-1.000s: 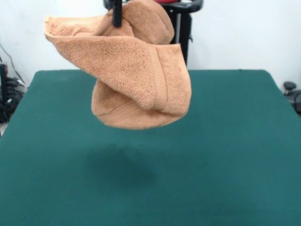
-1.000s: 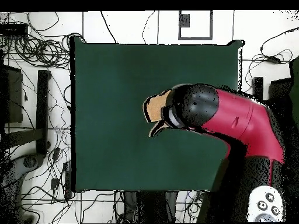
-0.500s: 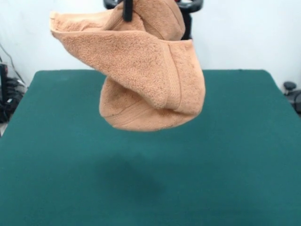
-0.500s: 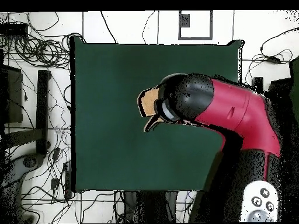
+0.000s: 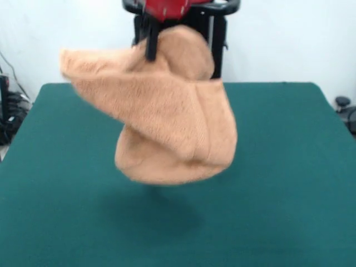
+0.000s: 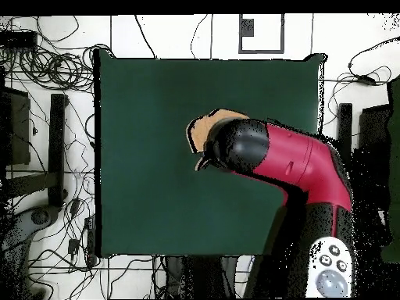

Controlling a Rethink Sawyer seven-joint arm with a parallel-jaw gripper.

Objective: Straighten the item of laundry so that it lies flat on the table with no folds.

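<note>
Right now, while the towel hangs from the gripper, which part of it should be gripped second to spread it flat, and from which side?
Probably the free corner of the towel that juts out at the left in the front view, approached from that side. The gripper pinches the top, and the bottom is a rounded doubled fold above the table, so no single edge shows there.

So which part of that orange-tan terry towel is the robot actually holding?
The top fold of the orange-tan terry towel, pinched by the black gripper; the rounded bottom hangs free above the green table.
</note>
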